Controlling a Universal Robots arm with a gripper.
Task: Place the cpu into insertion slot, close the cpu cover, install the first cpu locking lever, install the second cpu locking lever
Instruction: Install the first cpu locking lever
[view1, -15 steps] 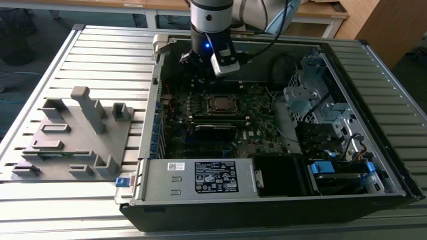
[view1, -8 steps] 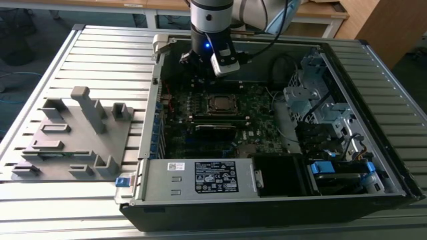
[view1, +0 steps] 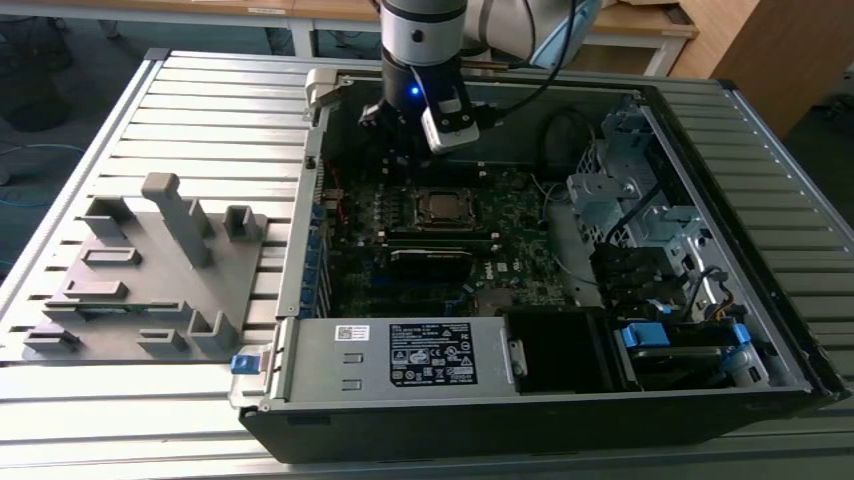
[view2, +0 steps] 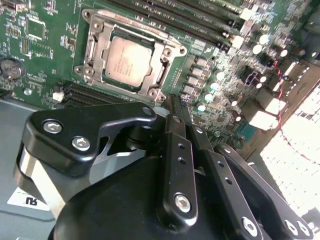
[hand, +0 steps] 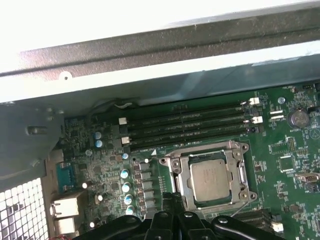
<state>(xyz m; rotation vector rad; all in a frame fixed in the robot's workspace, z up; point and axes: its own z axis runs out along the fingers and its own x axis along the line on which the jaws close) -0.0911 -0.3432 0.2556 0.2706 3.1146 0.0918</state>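
Chip (view2: 129, 61) lies flat in the socket (view2: 94, 49), just ahead of the gripper (view2: 172, 102), whose jaws look closed together and hold nothing.

Silver-grey arm (view1: 424, 30) with a black wrist bearing a small blue light (view1: 416, 92). Just below the light, a pale boxy block (view1: 451, 128), perhaps a camera; beside the light, a black cable (view1: 554, 75) loops. The gripper (view2: 172, 102) is black, its links carrying silver screws (view2: 80, 144).
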